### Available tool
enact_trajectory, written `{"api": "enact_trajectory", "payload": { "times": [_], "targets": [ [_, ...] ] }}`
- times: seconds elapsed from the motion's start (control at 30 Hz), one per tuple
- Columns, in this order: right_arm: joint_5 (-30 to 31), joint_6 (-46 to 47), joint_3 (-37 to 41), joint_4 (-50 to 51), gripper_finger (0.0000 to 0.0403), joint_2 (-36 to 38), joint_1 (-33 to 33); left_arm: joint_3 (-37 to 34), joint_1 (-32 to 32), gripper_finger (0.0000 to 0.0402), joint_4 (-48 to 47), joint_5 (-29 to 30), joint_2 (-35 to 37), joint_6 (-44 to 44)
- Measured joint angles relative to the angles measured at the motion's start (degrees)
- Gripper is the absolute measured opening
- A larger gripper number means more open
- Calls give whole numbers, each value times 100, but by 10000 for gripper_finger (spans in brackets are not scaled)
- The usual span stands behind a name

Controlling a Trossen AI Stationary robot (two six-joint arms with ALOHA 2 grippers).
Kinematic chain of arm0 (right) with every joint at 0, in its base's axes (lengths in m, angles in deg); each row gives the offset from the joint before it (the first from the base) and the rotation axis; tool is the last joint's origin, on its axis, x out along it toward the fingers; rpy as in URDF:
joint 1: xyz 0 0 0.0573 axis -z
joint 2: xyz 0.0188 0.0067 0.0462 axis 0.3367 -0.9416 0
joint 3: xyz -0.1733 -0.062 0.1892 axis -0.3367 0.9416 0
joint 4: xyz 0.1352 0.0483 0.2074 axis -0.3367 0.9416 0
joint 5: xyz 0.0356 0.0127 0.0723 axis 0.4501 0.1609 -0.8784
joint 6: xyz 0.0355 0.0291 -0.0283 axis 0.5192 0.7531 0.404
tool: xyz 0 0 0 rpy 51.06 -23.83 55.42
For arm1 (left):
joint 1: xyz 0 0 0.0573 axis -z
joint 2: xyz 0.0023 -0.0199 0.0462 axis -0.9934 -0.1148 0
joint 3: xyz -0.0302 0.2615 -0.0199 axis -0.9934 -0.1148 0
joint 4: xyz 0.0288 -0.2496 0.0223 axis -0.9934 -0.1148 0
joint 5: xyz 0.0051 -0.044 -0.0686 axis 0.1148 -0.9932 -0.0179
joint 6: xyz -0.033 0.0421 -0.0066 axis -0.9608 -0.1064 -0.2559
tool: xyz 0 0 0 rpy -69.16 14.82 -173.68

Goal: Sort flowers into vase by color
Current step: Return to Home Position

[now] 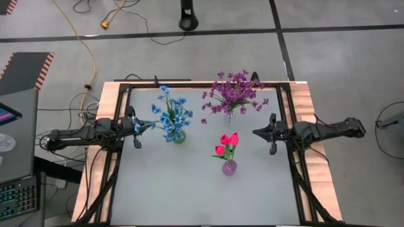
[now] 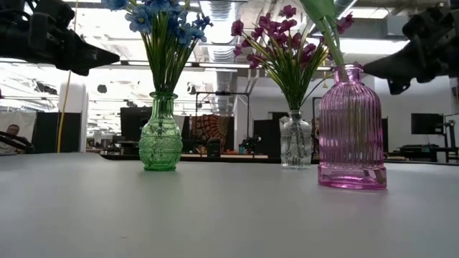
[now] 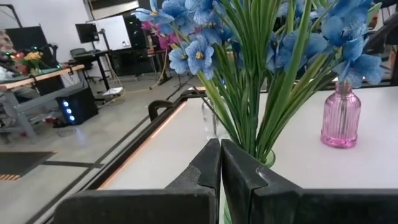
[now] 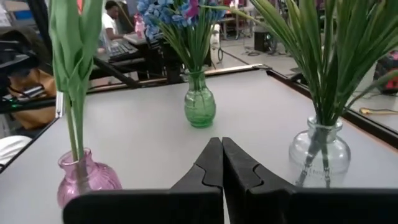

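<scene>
Three vases on the grey table [image 1: 189, 195], each upright, each with one colour of sprig, all well apart from one another. Toward the left, blue flowers [image 1: 172, 113] in the green vase [image 1: 179, 136]. Toward the far edge, purple flowers [image 1: 232, 94] fanned wide in the clear vase [image 1: 230, 117]. Nearer the front and just right of centre, pink tulips [image 1: 227, 145] in the pink-purple ribbed vase [image 1: 230, 167]. Left gripper [image 1: 144, 126] in the air at the table's left side, pointing inward at the green vase and near the blue blooms; fingers [image 3: 208, 165] pressed flat together, gripping nothing. Right gripper [image 1: 255, 132] opposite, in the air at the right side, pointing inward, to the right of the clear vase and the tulips and apart from both; its fingers [image 4: 211, 158] likewise clamped against each other, empty. In the low view, both grippers high above the tabletop. Beyond the table, a seated person [image 4: 111, 25] at a desk.
</scene>
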Motion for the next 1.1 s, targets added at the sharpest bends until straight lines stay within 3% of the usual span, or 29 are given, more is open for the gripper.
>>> {"api": "enact_trajectory", "payload": {
  "times": [0.2,0.37,0.7,0.9,1.1],
  "targets": [
    [-216,-103,332,-94,21,646,163,0,0,0,-2,111,1,63],
    [-425,-558,348,-154,21,650,366,-1,-4,0,-1,122,-2,67],
    [-565,-255,342,-45,22,646,795,-7,-4,0,3,223,-2,234],
    [-566,-238,342,-30,22,646,899,-748,-4,0,1261,226,-9,250],
    [-567,-196,344,-24,22,646,899,-737,-20,0,1347,45,-39,360]
  ]
}}
